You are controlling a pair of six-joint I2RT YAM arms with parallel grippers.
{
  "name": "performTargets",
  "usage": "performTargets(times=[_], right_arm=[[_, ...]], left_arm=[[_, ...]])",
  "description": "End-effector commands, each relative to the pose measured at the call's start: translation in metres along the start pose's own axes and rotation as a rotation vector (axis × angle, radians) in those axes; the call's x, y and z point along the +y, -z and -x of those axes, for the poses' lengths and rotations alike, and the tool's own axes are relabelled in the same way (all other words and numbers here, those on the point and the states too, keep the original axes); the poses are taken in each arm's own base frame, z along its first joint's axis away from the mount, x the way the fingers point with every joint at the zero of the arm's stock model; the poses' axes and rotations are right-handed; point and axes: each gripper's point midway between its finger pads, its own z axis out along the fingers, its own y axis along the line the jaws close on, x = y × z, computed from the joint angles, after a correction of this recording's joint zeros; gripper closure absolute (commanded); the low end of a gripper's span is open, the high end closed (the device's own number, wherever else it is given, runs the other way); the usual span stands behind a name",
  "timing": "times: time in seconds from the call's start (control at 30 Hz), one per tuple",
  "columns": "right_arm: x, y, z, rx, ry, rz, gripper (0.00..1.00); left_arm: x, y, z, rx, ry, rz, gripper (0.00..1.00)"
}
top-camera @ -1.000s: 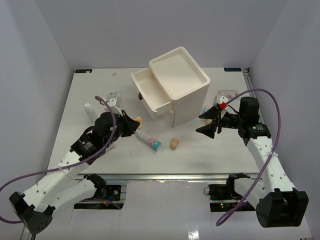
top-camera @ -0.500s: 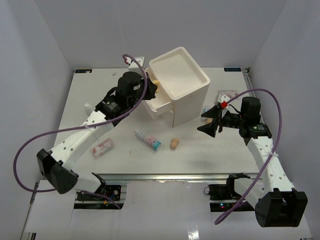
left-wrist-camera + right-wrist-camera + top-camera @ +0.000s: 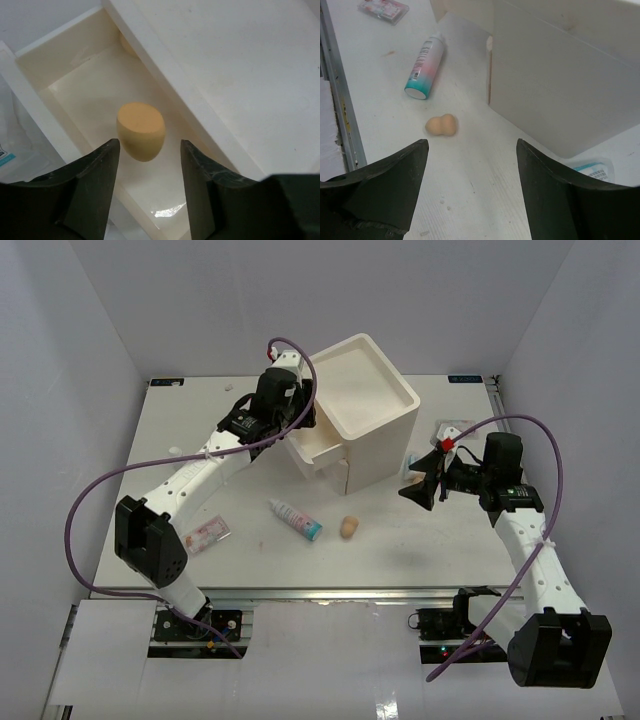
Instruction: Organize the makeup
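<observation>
My left gripper (image 3: 300,422) hangs over the open top drawer (image 3: 75,95) of the cream box (image 3: 360,405). Its jaws are open, and a tan sponge (image 3: 141,131) sits free just beyond the fingertips, over the drawer floor. Another tan sponge (image 3: 127,45) shows in the drawer's far corner. On the table lie a tan sponge (image 3: 349,528), a white tube with a teal cap (image 3: 296,519) and a pink-printed sachet (image 3: 207,535). My right gripper (image 3: 420,485) stands open and empty beside the box. From the right wrist it faces the sponge (image 3: 441,125) and the tube (image 3: 426,67).
The box's lower drawer (image 3: 345,475) is shut, and the box wall (image 3: 560,75) fills the upper right of the right wrist view. One sachet (image 3: 455,430) lies at the back right behind my right arm. A teal-printed sachet (image 3: 592,170) lies by the box's corner.
My left arm swung from the near left of the table up to the open drawer with a tan sponge. Its jaws then opened and let the sponge go. The right arm barely moved.
</observation>
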Motion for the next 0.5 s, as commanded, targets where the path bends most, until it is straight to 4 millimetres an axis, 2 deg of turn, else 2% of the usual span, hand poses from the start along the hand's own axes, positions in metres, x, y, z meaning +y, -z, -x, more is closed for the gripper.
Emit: performTargets(times=[0.0,0.13,0.23,0.3,0.4,0.47], right_arm=[[-0.021,0.001,-0.012,0.044,0.018,-0.077,0.22],[-0.033,0.0,-0.028,0.099,0.012,-0.114,0.22],[-0.04,0.0,-0.05,0.166,0.047,-0.126,0.23],[-0.045,0.002,-0.065,0.209,0.13,-0.13,0.23],[-0.052,0.004,-0.084,0.275,0.226,-0.131,0.23],[-0.055,0.005,-0.092,0.316,0.286,-0.113,0.23]], left_arm=[[-0.006,0.025,0.018,-0.045,-0.003,-0.054,0.33],[-0.002,0.037,0.018,-0.053,-0.006,-0.074,0.28],[-0.001,0.051,0.017,-0.07,-0.017,-0.108,0.27],[-0.001,0.064,0.016,-0.081,-0.038,-0.136,0.26],[0.004,0.087,0.002,-0.085,-0.062,-0.167,0.25],[0.004,0.121,0.005,-0.179,-0.065,-0.231,0.25]])
